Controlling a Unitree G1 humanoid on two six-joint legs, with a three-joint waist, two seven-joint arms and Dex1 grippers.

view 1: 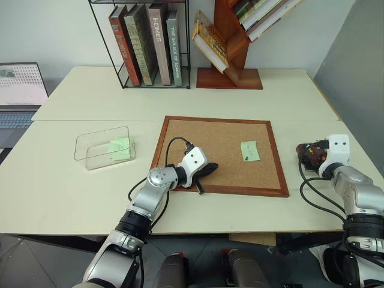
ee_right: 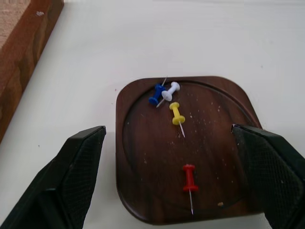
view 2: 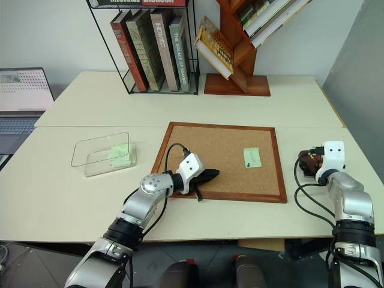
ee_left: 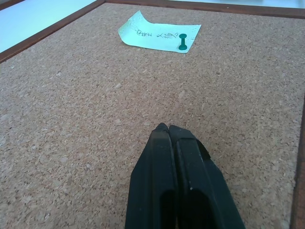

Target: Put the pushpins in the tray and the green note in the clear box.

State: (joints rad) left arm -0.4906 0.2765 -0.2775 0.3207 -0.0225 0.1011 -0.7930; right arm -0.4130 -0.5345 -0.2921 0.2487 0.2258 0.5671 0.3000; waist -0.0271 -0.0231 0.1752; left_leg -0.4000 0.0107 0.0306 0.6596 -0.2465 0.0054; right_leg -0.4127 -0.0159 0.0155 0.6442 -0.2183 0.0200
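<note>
A pale green note [view 1: 250, 150] lies on the right part of the corkboard [view 1: 222, 141], held by a green pushpin [ee_left: 182, 42]. Another pale green note [view 1: 120, 149] lies inside the clear box [view 1: 90, 144] to the board's left. My left gripper [ee_left: 164, 128] is shut and empty, low over the board's near left area and pointing toward the pinned note [ee_left: 159, 34]. At the table's right, the dark wooden tray [ee_right: 143, 157] holds several pushpins: red [ee_right: 189, 179], yellow [ee_right: 176, 112], blue [ee_right: 156, 94] and white [ee_right: 170, 90]. My right gripper [ee_right: 167, 130] stands open over the tray, one finger on each side.
A wire rack of books [view 1: 150, 45] and a slanted wooden book stand [view 1: 231, 54] stand along the table's far side. A laptop [view 1: 21, 96] sits off the far left. The tray lies close to the table's right edge.
</note>
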